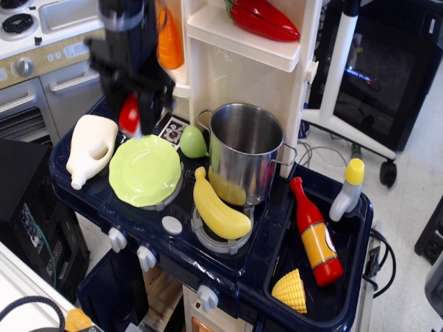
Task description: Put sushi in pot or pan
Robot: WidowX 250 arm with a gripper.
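My black gripper (131, 114) is shut on the sushi (129, 116), a small piece with a glossy red top and a white base. It holds the sushi in the air above the far edge of the lime-green plate (145, 170). The arm is blurred. The tall shiny steel pot (246, 151) stands open and upright to the right of the gripper, on the dark blue toy stove (97, 200). Nothing shows inside the pot.
A yellow banana (217, 205) lies in front of the pot. A cream bottle (88, 147) lies left of the plate. A green spoon (194, 142) sits between plate and pot. A ketchup bottle (315, 235), corn (291, 290) and a white-yellow bottle (346, 189) lie at right. A shelf post (208, 62) rises behind.
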